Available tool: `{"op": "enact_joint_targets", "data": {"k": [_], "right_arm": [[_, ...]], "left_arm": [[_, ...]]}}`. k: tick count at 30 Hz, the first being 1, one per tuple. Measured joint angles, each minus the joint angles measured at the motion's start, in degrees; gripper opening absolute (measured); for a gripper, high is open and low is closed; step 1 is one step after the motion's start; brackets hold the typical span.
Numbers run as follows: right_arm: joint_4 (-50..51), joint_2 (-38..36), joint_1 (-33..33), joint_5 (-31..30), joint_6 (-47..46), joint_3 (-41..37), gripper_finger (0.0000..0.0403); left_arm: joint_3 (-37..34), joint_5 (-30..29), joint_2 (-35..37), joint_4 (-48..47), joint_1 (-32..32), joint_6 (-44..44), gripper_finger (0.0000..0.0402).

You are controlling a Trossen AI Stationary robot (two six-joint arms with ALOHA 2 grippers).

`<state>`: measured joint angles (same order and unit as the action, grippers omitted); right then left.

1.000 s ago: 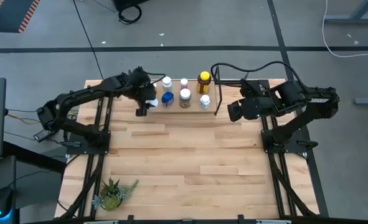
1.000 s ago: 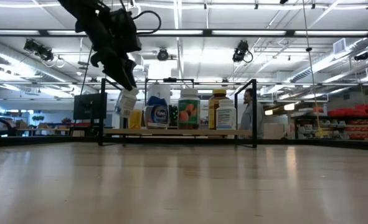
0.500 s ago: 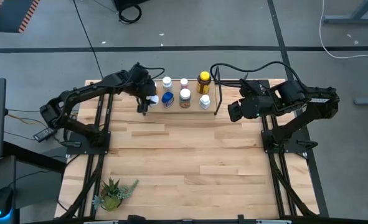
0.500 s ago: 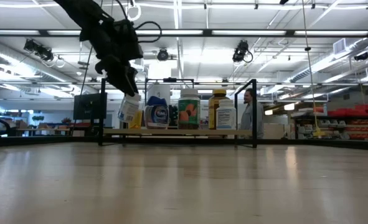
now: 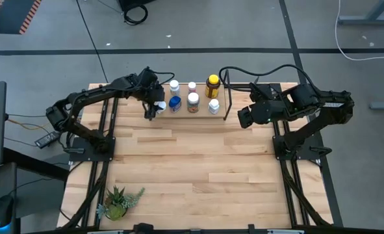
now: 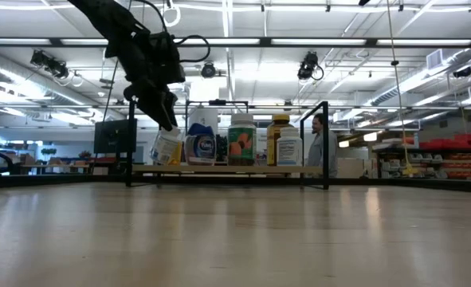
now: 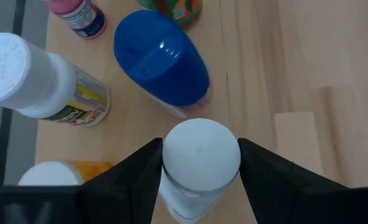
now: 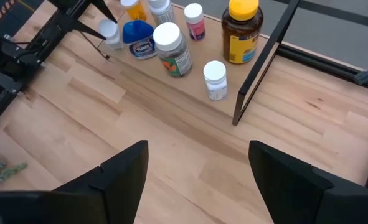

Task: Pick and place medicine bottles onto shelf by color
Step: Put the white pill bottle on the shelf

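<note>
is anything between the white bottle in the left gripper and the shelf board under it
Nothing visible. The left gripper holds the white-capped bottle over a bare patch of the shelf; the blue-capped bottle stands close beside that spot, not under it.

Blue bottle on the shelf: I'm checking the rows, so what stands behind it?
Behind the blue bottle stands a white-capped bottle, farther back on the shelf. From table height the blue one hides most of it.
</note>
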<state>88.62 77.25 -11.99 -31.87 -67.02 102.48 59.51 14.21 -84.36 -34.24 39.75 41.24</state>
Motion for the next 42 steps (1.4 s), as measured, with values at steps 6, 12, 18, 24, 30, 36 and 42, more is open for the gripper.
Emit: {"op": "enact_joint_targets", "data": {"k": [6, 12, 18, 24, 30, 36, 42], "right_arm": [[0.0, 0.0, 0.0, 0.0, 0.41, 0.0, 0.0282], [0.0, 0.0, 0.0, 0.01, 0.41, 0.0, 0.0282], [0.0, 0.0, 0.0, 0.23, 0.41, 0.0, 0.0282], [0.0, 0.0, 0.0, 0.23, 0.43, 0.0, 0.0282], [-0.02, 0.0, 0.0, 0.27, 0.43, 0.0, 0.0282], [-0.02, 0.0, 0.0, 0.45, 0.43, 0.0, 0.0282], [-0.02, 0.0, 0.0, 0.45, 0.43, 0.0, 0.0282]], "left_arm": [[0.0, -3.22, 0.0, 0.44, -0.02, 0.04, 0.0225], [0.0, -3.86, 0.0, 0.36, -0.02, 0.06, 0.0239], [0.0, -5.31, 0.0, 0.3, -0.02, 0.06, 0.0249], [0.0, -7.58, 0.0, 0.22, -0.02, 0.08, 0.0246], [0.0, -8.44, 0.0, 0.21, -0.02, 0.09, 0.0245], [0.0, -8.87, 0.0, 0.2, -0.02, 0.08, 0.0239], [0.0, -8.91, 0.0, 0.18, -0.31, 0.03, 0.024]]}}
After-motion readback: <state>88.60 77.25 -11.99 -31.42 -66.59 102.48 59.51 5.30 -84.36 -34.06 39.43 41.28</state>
